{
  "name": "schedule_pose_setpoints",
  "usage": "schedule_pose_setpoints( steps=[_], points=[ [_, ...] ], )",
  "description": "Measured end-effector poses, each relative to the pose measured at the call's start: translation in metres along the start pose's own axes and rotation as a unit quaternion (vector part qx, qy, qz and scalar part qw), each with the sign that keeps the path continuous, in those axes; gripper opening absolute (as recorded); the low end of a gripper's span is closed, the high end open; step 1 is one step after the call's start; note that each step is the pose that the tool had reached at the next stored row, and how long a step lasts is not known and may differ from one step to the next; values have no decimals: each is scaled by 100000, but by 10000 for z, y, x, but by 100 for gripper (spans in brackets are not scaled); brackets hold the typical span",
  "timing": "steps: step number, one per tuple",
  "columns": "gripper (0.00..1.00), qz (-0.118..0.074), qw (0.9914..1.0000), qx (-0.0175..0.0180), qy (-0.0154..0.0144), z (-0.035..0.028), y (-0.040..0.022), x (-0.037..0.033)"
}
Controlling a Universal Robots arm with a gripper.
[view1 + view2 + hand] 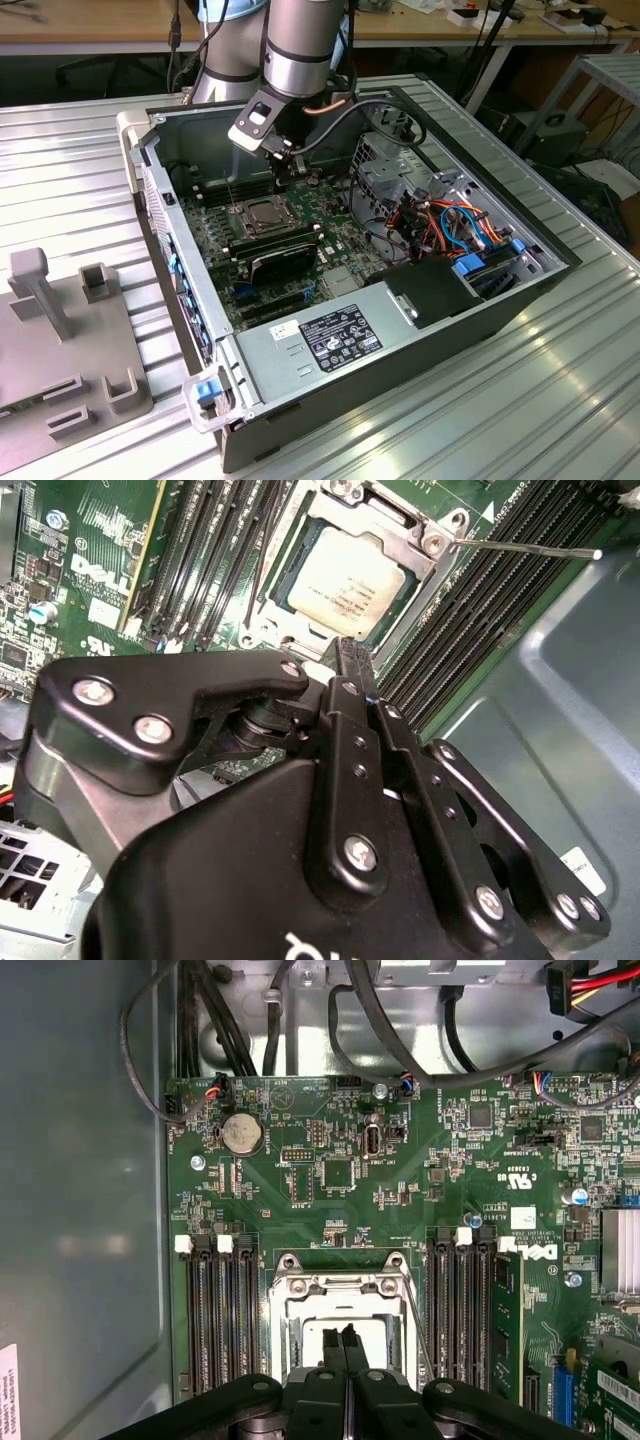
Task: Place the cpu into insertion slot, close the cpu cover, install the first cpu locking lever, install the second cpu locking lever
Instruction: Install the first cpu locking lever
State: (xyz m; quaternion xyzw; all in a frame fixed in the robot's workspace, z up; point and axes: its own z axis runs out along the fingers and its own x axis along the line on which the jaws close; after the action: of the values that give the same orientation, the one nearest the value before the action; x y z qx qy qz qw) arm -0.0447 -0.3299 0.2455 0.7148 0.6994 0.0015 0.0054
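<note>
- Silvery-grey chip (345,580) lies flat in the square socket (268,632) on the green circuit board (400,1190), inside an open computer case (180,262).
- In the exterior view the chip (262,213) sits near the middle of the board, towards the exterior view's left of the case.
- Thin metal cover frame (392,525) lies down around the chip, and the chip's top shows through its square opening; in the first wrist view the frame (340,1285) shows its two screw heads along one edge.
- One locking lever (520,548), a thin bright rod, sticks out from a corner of the frame and hangs over the memory slots, clear of the frame's edge.
- In the exterior view that lever (232,190) stands almost upright just beside the socket.
- Black end effector (347,1335) hangs at the socket's edge with its two fingers pressed together, gripping nothing.
- In the second wrist view the end effector (348,652) points at the socket's near edge; whether its tips touch the chip I cannot tell.
- Long black memory slots (215,1320) run along both sides of the socket.
- Round coin battery (241,1133) sits on the board, well apart from the socket.
- Grey power supply box (320,340) fills the near end of the case.
- Ribbed metal surface (500,400) carries the case, and a grey moulded fixture (60,330) stands on it at the exterior view's left.
</note>
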Motion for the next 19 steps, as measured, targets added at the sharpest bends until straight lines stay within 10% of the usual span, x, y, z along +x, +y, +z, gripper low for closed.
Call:
schedule_pose_setpoints(
  steps=[13,19],
  points=[
    [11,-99,100000,45,8,8,2,0],
    [11,-5199,99865,64,50,11,2,0]
  ],
)
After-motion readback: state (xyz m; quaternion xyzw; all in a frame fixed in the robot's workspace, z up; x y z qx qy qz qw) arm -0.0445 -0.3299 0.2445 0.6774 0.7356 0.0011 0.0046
